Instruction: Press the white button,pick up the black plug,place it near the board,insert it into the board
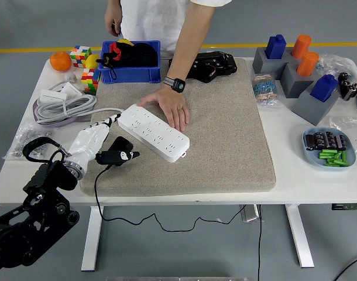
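The left robot hand (111, 153) pinches the black plug (117, 150) between its fingertips, the white board (153, 132) just beyond it under a person's hand (173, 107). Such a shallow pinch could let the plug twist or slip, and its trailing cord (98, 193) may drag it off line.

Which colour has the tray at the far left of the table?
The tray is purple, seen in the head view.

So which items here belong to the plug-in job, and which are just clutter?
In the job: white power strip, black plug, left hand at the plug, person's hand steadying the strip.

Lying about: blue bin, orange, puzzle cubes, foam blocks, parts dish.
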### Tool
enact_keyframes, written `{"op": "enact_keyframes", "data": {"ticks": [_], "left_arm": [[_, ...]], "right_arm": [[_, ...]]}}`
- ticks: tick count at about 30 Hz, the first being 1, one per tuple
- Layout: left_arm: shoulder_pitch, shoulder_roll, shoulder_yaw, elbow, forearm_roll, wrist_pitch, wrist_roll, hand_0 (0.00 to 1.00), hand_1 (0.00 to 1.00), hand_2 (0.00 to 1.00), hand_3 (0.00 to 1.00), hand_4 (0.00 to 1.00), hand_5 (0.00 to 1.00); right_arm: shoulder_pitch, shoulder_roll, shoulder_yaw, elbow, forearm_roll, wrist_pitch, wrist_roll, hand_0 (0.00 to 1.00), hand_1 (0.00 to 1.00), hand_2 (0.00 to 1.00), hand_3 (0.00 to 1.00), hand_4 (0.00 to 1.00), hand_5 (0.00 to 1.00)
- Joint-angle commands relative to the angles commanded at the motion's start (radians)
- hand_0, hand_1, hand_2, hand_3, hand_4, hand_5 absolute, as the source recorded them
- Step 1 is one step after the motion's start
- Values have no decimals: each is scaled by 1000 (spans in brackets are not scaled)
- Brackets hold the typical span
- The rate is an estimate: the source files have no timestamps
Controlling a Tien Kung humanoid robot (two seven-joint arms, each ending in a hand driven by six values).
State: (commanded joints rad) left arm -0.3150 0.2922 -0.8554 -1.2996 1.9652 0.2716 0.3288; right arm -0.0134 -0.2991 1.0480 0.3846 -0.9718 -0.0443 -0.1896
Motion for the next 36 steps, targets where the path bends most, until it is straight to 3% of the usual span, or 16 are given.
{"op": "enact_keyframes", "data": {"ticks": [1,13,14,24,25,30,31,36], "left_arm": [[0,0,2,3,7,1,2,787,804,796,879,969,188],[-12,0,29,37,-6,31,-23,747,765,743,851,958,147],[-13,0,30,41,-8,32,-24,714,731,707,826,906,113],[-20,-7,35,79,-3,43,-37,675,697,677,790,864,88],[-20,-7,36,80,-3,43,-37,615,663,639,759,816,45],[-21,-10,35,84,-2,42,-37,615,663,639,759,816,45],[-22,-10,36,85,-2,47,-44,510,595,581,663,763,2],[-24,-10,39,88,3,40,-41,510,595,581,663,763,2]], "right_arm": [[0,0,-1,0,0,0,0,579,596,638,592,669,416],[4,-5,-8,1,1,0,0,582,596,638,592,669,416],[5,-5,-8,2,1,0,1,582,596,639,592,669,416],[-1,-5,-8,2,1,0,0,586,596,639,592,669,416],[-1,-4,-8,2,1,0,0,588,596,639,592,669,416],[-2,-3,-5,3,1,-1,1,588,596,639,592,669,416],[-2,-2,-4,3,0,-1,1,587,597,639,592,670,416],[-1,-1,0,3,0,-1,1,587,597,639,592,670,416]]}}
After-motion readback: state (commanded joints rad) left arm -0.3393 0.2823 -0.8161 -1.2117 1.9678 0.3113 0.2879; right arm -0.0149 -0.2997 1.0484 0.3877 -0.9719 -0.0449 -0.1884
